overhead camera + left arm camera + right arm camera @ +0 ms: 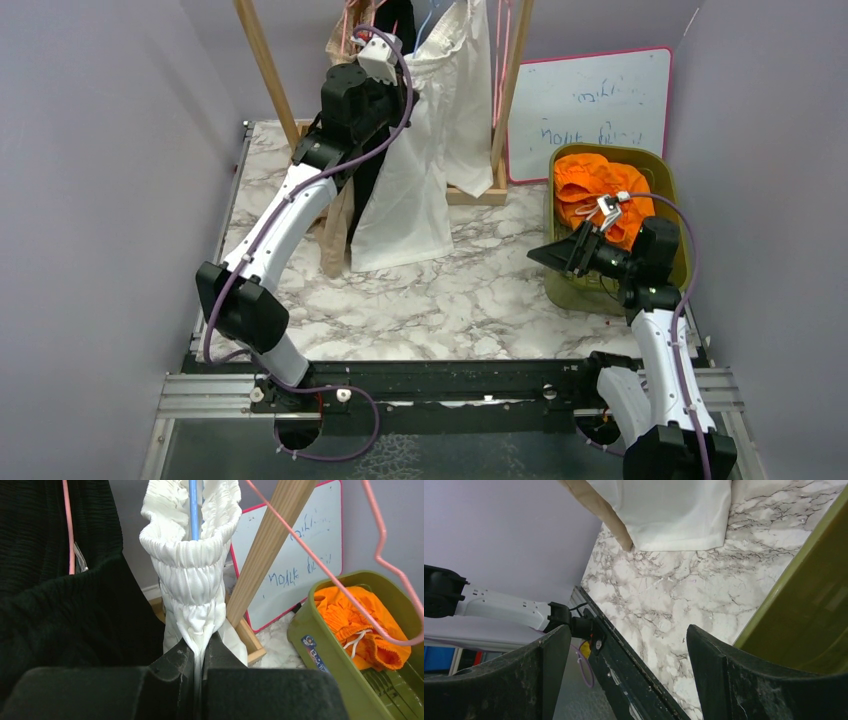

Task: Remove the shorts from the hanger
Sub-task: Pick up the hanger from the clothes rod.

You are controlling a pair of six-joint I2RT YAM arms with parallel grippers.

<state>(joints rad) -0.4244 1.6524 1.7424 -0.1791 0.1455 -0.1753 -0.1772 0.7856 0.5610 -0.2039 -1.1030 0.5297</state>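
Cream-white shorts (430, 150) hang on the wooden rack (268, 70) in the top view, with the left gripper (392, 45) high near their waistband; orange shorts (590, 185) lie in the green bin (610, 150). Left wrist view: its jaws are clenched on the cream-white fabric just under the gathered waistband, which is threaded on a blue hanger (193, 510). Right wrist view: the right gripper (625, 640) stands wide apart, empty, above the marble table (674, 595).

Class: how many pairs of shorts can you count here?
4: orange shorts in the green bin; cream-white shorts on a blue hanger; black shorts and tan shorts hanging beside them. Others may be hidden.
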